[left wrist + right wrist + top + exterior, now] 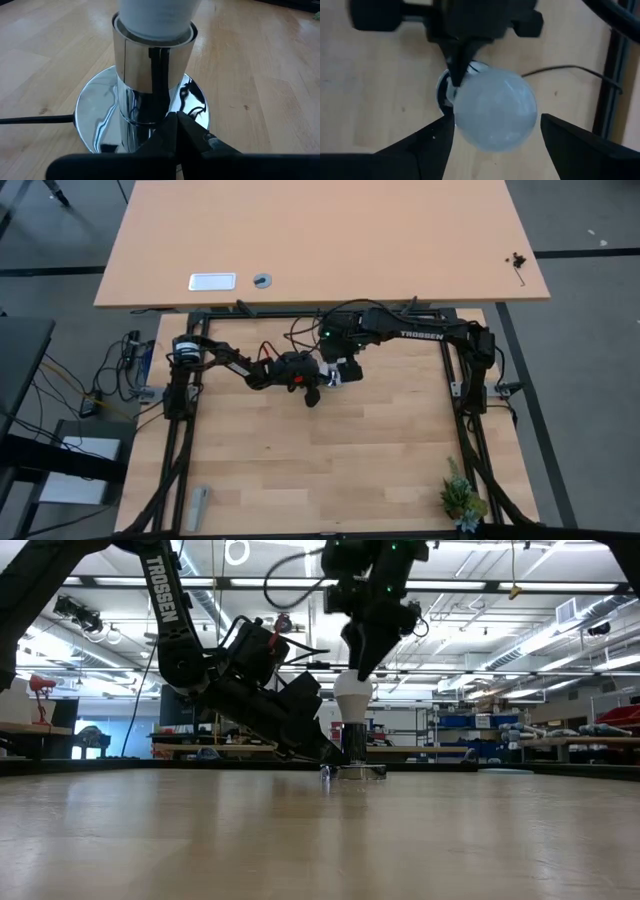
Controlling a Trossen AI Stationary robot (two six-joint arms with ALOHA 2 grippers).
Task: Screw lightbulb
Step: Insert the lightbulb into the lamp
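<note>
The white frosted lightbulb stands upright with its base in the cup of the silvery socket. The socket stands on its round mirror base plate at the table's middle far part. My right gripper points down from above the bulb, open, with one finger on each side of the bulb's dome; in the low view its tips reach only the bulb's top. My left gripper is shut, low at the socket's foot, on its left. My left gripper's shut fingertips lie against the lower stem of the socket, just above the base plate. They come slanting down from the table's left. The socket stands upright on the table.
The socket's thin black cord runs off across the wood. A small potted plant stands at the near right corner. A grey object lies at the near left. A second table stands beyond the far edge.
</note>
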